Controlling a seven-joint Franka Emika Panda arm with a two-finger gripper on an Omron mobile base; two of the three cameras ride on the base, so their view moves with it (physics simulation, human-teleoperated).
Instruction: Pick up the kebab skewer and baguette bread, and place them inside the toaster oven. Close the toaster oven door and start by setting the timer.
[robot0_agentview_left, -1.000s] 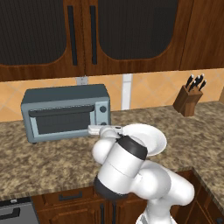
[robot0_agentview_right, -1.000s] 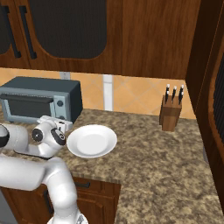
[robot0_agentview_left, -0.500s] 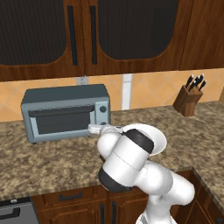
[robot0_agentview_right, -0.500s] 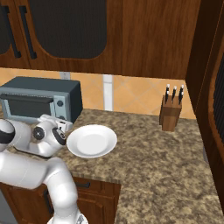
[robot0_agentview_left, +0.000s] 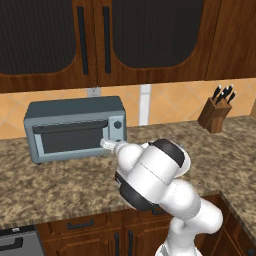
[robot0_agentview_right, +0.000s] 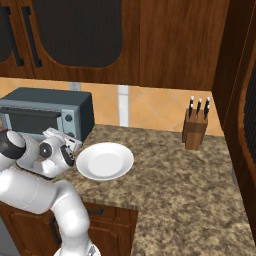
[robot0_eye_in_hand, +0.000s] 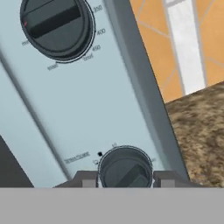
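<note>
The blue-grey toaster oven (robot0_agentview_left: 75, 117) (robot0_agentview_right: 45, 107) stands at the back of the counter. Its door (robot0_agentview_left: 70, 140) is closed, with the bar handle along the top edge. My gripper (robot0_agentview_left: 107, 145) (robot0_agentview_right: 69, 140) (robot0_eye_in_hand: 126, 177) is pressed up to the oven's right control panel. In the hand view its two tips sit on either side of the lower dark knob (robot0_eye_in_hand: 126, 168), shut on it. The upper knob (robot0_eye_in_hand: 57, 26) is above and to the left. The kebab skewer and baguette bread are hidden.
A white plate (robot0_agentview_right: 105, 161) lies on the granite counter just right of my arm. A wooden knife block (robot0_agentview_left: 215, 112) (robot0_agentview_right: 196, 130) stands at the back right. Dark wall cabinets hang above, and the counter's front edge runs close below the arm.
The arm's big elbow joint has shifted slightly up and to the right. The hand stays at the oven's right panel, and it has turned, twisting the lower knob.
</note>
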